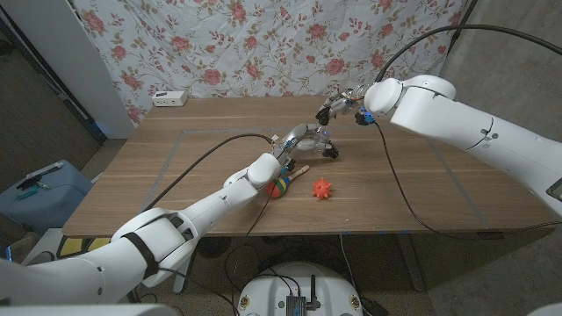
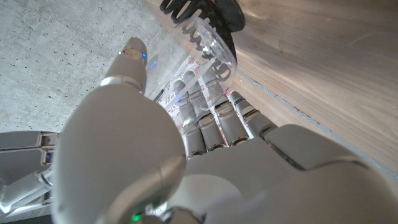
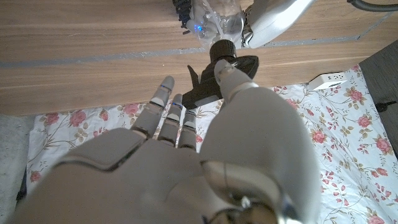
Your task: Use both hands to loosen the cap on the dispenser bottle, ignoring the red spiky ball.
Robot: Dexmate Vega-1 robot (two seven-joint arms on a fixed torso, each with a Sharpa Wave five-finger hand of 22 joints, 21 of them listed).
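My left hand [image 1: 294, 145] grips the clear dispenser bottle [image 1: 313, 140] near the table's middle and holds it tilted, its black pump cap [image 1: 331, 152] at my right hand. In the left wrist view my fingers [image 2: 214, 121] wrap the clear bottle [image 2: 210, 46]. My right hand [image 1: 341, 104] is right at the cap. In the right wrist view its fingertips are at the pump cap [image 3: 214, 81]; I cannot tell whether the thumb touches it. The red spiky ball [image 1: 322, 189] lies on the table in front of the bottle.
A multicoloured maraca with a short wooden handle lies under my left wrist. A white power strip [image 1: 169, 98] sits at the table's [image 1: 176, 175] back left edge. Cables trail across the wood from both arms.
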